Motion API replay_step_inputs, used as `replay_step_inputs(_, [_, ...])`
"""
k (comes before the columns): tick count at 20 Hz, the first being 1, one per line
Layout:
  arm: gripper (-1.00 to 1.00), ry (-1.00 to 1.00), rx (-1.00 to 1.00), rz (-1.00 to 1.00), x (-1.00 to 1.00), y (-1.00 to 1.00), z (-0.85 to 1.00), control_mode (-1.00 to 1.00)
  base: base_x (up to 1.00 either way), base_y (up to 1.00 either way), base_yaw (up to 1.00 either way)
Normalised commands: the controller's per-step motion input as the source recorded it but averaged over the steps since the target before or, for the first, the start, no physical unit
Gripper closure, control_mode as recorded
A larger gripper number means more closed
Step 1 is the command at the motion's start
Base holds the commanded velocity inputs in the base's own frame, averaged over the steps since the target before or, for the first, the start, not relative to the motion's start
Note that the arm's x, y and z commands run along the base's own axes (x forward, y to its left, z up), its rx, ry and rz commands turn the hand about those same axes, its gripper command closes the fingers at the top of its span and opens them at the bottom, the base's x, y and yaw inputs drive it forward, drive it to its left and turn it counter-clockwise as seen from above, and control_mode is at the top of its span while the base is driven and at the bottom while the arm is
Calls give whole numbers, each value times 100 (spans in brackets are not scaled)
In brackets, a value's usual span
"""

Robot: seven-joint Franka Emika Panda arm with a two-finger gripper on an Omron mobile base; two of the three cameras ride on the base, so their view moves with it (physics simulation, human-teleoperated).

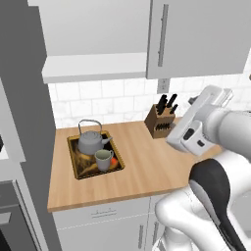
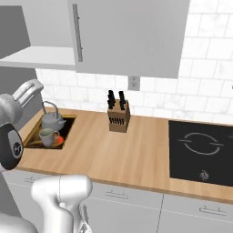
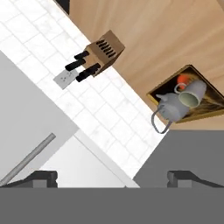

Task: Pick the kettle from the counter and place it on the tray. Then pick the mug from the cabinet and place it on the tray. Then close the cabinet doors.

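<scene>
cabinet [image 1: 93, 68]: left side open, pale shelf bare, right door [image 1: 196, 39] shut | tabletop [image 1: 147, 166]: wooden, carries tray [image 1: 74, 162] at far left | kettle [image 1: 90, 141]: on tray, far part | mug [image 1: 103, 160]: on tray, just near the kettle | knife block [image 1: 161, 122]: by wall | tool [image 3: 113, 177]: fingers wide apart, holding nothing, high above tabletop

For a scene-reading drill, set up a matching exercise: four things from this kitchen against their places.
Things:
1. kettle
2. mug
3. knife block
4. stovetop

Places:
A. against the tiled wall, right of the tray
B. set into the counter at far right
C. front of the tray
D. back of the tray

Pairs: 1-D, 2-C, 3-A, 4-B
</scene>
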Motion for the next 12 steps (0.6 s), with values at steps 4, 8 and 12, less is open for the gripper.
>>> replay_step_inputs(4, [-100, -24, -16, -2, -18, 46, -1, -100, 0, 0, 0])
replay_step_inputs(8, [-100, -23, -20, -8, -5, 62, 0, -100, 0, 0, 0])
replay_step_inputs(12, [-100, -26, -24, -23, -10, 86, 0, -100, 0, 0, 0])
